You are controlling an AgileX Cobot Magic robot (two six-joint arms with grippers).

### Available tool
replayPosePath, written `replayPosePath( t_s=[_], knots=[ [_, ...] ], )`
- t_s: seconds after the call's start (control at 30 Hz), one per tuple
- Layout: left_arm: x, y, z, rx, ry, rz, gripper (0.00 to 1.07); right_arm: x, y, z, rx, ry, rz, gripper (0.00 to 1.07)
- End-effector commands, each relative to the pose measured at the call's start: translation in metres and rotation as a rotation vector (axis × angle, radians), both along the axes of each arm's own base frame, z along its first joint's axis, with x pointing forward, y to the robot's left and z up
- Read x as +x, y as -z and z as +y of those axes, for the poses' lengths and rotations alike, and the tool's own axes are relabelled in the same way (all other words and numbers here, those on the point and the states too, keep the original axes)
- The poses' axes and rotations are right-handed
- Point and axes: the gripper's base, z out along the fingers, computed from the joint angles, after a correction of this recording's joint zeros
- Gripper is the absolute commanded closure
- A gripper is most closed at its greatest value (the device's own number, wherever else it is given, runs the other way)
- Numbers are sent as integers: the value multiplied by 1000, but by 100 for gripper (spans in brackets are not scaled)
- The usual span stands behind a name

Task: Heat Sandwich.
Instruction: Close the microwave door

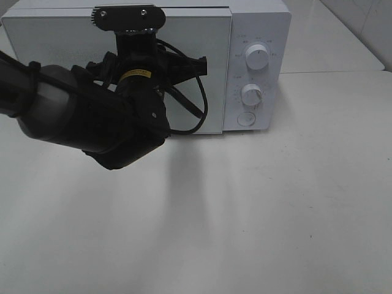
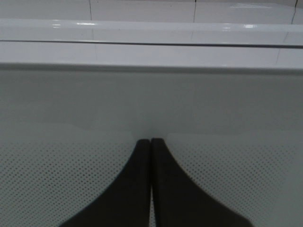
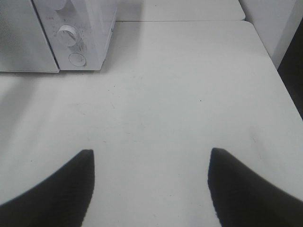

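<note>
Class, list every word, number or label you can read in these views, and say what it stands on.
Nothing can be read outright.
Markings around the upper dial and lower dial of the microwave: too small to read.
Yellow band on the left arm: dark print, blurred.
Wrist views: nothing legible.

Overhead and wrists (left closest) show microwave (image 1: 211,37).
</note>
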Motion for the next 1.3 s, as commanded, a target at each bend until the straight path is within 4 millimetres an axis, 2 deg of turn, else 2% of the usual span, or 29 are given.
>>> replayPosePath(
  t_s=[0.03,0.93,1.2,1.3],
  knots=[
    [13,-3,12,-14,-56,-15,107,-4,0,-1,-2,-1,-29,40],
    [21,-4,21,-53,-67,-14,107,-4,0,-1,-3,-2,-29,40],
    [11,-21,10,-110,5,15,107,-4,0,-1,-3,-2,-29,40],
    [0,-30,-2,-125,64,26,107,-4,0,-1,-3,-2,-29,40]
  ],
)
